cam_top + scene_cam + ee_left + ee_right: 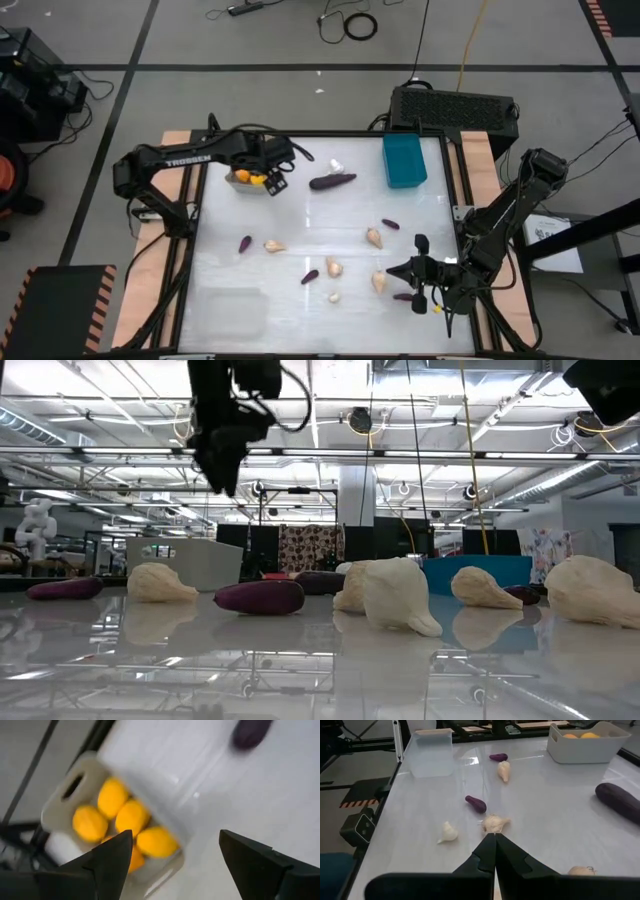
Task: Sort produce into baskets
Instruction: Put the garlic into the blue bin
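Spread wide, the left gripper (277, 181) hung over the light grey rectangular plastic bin (243, 186) at the upper left of the glossy white table (230, 280) in the high view, holding nothing; the left wrist view showed that bin (60, 802) filled with orange-yellow rounded toy fruits (112, 797) under the dark fingers (112, 857). The right gripper (424, 272), its fingers pressed together and empty, waited raised over the table's lower right. A teal-blue rectangular bin (404, 160) stood at the upper right, and a clear see-through bin (235, 310) sat at the lower left; what either held could not be made out. Between them, loose on the surface, lay a large dark purple eggplant-shaped piece (332, 181) near the top centre, several small purple ones (310, 276) and pale beige garlic-like bulbs (374, 237) scattered across the middle. Beyond the table's upper right edge sat a large black box (452, 108), with cables (360, 25) trailing over the grey floor. The low view looked across to a bright workshop with ceiling pipes (400, 455).
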`<state>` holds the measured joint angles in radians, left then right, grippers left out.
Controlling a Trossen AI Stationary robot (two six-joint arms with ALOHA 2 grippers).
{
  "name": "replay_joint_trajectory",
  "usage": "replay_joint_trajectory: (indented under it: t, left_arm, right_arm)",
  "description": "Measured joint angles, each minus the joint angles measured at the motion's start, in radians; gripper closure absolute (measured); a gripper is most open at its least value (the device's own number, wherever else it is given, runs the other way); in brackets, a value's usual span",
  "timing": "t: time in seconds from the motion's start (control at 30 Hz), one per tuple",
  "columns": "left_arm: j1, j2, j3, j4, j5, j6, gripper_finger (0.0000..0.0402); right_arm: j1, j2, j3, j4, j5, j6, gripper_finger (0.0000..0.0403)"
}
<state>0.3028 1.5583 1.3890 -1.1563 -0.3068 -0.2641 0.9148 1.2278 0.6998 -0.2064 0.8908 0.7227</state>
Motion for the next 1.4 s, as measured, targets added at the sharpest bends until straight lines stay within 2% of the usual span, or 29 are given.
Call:
replay_joint_trajectory:
  t: [0.13,0.3,0.43,0.6,0.77,0.97,1.1,1.23,1.4]
  left_arm:
    - [-0.038,0.001,0.009,0.109,0.009,0.07,0.0098]
    - [-0.077,0.001,0.009,0.267,0.116,0.196,0.0098]
    - [-0.098,-0.005,0.009,0.377,0.21,0.27,0.0098]
    - [-0.123,-0.01,0.009,0.389,0.243,0.297,0.0098]
    - [-0.154,-0.048,-0.005,0.328,0.254,0.296,0.0098]
    - [-0.192,-0.171,-0.188,0.362,0.258,0.268,0.0098]
    - [-0.194,-0.308,-0.344,0.416,0.257,0.246,0.0098]
    - [-0.194,-0.51,-0.523,0.613,0.258,0.243,0.0098]
    - [-0.196,-0.753,-0.756,0.99,0.315,0.197,0.0098]
  right_arm:
    - [-0.012,0.0,0.0,0.001,0.0,-0.001,0.0403]
    - [-0.039,0.0,0.0,0.004,-0.008,0.011,0.0403]
    - [-0.064,-0.001,0.0,0.006,-0.075,0.015,0.0403]
    - [-0.11,0.008,0.0,0.056,-0.071,0.029,0.0403]
    - [-0.165,0.081,0.0,0.166,-0.079,0.03,0.0403]
    - [-0.216,0.214,0.0,0.338,-0.087,0.014,0.0403]
    - [-0.26,0.275,0.0,0.454,-0.108,0.014,0.0403]
    - [-0.329,0.321,0.001,0.567,-0.247,0.02,0.0403]
    - [-0.423,0.353,0.02,0.602,-0.375,0.033,0.0403]
